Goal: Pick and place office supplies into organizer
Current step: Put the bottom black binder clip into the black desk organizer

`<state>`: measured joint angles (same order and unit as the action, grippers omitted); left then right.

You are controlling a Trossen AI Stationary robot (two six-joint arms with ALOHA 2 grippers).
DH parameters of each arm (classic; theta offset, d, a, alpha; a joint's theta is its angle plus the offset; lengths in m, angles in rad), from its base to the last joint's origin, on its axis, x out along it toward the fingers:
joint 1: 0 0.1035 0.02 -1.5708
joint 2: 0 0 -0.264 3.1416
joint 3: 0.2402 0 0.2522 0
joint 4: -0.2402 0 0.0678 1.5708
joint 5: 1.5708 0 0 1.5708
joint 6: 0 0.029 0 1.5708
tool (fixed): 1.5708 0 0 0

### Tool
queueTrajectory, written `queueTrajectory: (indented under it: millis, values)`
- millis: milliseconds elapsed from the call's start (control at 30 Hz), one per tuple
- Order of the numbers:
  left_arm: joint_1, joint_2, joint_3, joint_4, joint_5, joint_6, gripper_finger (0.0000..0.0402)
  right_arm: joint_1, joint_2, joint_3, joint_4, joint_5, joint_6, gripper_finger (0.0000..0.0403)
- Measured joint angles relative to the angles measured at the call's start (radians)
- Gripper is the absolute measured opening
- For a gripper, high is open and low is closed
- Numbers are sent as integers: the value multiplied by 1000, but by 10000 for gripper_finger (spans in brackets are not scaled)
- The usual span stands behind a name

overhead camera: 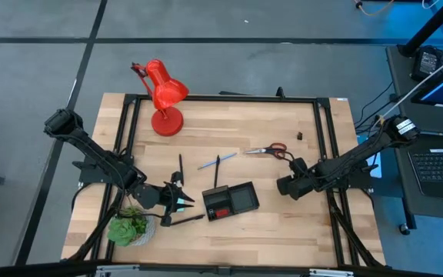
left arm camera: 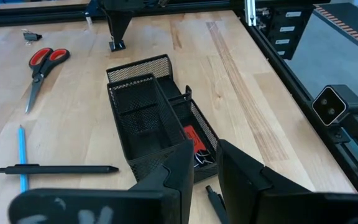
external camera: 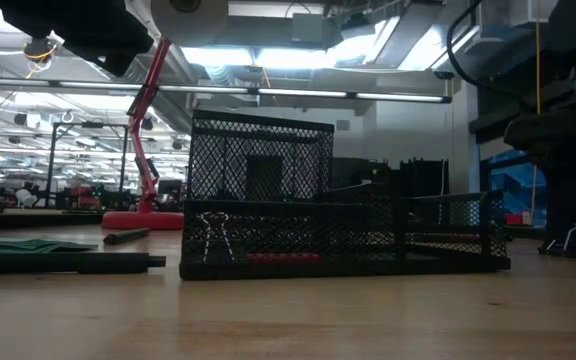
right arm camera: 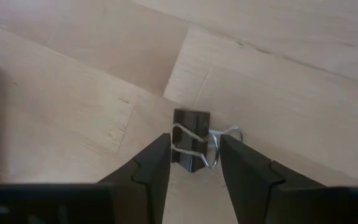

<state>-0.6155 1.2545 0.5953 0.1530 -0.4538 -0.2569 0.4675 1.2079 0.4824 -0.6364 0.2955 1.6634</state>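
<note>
One black wire-mesh organizer (overhead camera: 231, 201) sits on the wooden table (overhead camera: 298, 231). Beside it lie three thin black pens (overhead camera: 218, 169), one light blue pen (overhead camera: 206, 164) and one pair of red-handled scissors (overhead camera: 268, 150). The right gripper (right arm camera: 194, 158), right of the organizer, straddles one black binder clip (right arm camera: 190, 140), fingers partly open; contact is unclear. The left gripper (left arm camera: 205, 171), left of the organizer, stands narrowly open and empty. Inside, contents are only partly discernible.
</note>
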Motion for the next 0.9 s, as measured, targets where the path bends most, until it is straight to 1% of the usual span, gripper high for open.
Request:
queueTrajectory:
  millis: [200,300,633,900]
  values:
    - [0,0,0,0,0,0,65,0,0,0,0,-12,0,140]
    - [0,0,0,0,0,0,65,0,0,0,-1,-12,0,133]
    - [0,0,0,0,0,0,65,0,0,0,-3,-11,-23,72]
    - [0,0,0,0,0,0,65,0,0,0,-12,-8,-31,44]
